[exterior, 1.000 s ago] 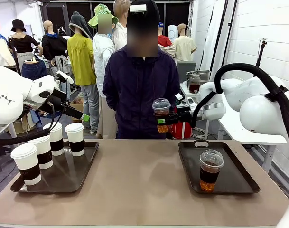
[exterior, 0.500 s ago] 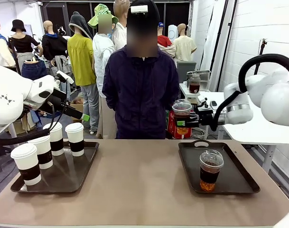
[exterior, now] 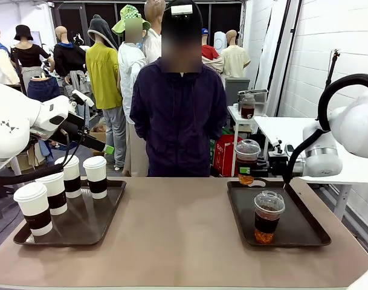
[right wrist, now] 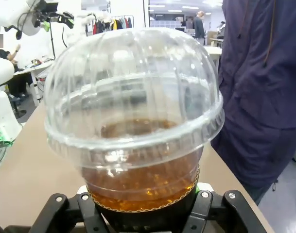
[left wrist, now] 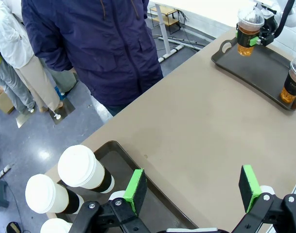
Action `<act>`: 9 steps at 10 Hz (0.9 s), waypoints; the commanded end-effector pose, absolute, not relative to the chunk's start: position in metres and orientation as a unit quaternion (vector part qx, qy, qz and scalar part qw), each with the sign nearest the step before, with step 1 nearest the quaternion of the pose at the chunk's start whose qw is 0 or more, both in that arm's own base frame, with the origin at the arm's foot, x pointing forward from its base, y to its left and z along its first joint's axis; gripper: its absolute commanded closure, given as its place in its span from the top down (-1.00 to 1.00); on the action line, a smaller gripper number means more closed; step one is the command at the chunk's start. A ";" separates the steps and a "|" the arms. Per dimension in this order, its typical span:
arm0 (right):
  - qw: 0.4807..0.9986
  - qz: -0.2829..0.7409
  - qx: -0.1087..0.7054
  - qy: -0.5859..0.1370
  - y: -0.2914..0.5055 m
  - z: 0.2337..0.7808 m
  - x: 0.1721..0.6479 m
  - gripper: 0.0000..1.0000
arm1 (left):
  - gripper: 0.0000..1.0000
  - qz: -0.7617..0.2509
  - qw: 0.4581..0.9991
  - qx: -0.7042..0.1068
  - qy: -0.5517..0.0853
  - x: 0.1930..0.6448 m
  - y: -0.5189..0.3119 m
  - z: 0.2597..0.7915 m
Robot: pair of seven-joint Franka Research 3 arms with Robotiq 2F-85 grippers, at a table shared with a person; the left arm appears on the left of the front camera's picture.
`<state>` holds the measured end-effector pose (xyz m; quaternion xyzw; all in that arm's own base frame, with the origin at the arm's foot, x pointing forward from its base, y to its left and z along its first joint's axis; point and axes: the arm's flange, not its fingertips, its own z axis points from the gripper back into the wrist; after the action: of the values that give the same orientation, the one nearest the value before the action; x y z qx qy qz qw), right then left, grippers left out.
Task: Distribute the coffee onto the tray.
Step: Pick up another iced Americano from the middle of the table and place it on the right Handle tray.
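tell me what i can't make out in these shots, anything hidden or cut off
- Right wrist view: the held clear cup hides the tray below it.
- Left wrist view: the left gripper stands open; a third paper cup is cut off by the picture's edge, and the fourth is out of view.
- Front view: whether the held cup's base touches the right tray cannot be told.

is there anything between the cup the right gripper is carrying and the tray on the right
Nothing visible. The right gripper holds the dome-lidded cup above the far end of the right tray. The other dome-lidded cup stands nearer the tray's front, leaving the far part bare.
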<state>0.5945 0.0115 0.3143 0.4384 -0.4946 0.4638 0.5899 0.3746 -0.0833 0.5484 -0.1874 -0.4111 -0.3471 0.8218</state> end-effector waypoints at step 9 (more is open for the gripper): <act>0.569 0.465 0.462 -0.497 -0.024 0.250 0.592 0.26 | 1.00 -0.346 0.822 -0.192 -0.410 0.375 -0.082 0.548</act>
<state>0.5843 -0.0203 0.2447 0.4557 -0.4902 0.4560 0.5866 0.3746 -0.0833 0.5484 -0.1874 -0.4111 -0.3471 0.8218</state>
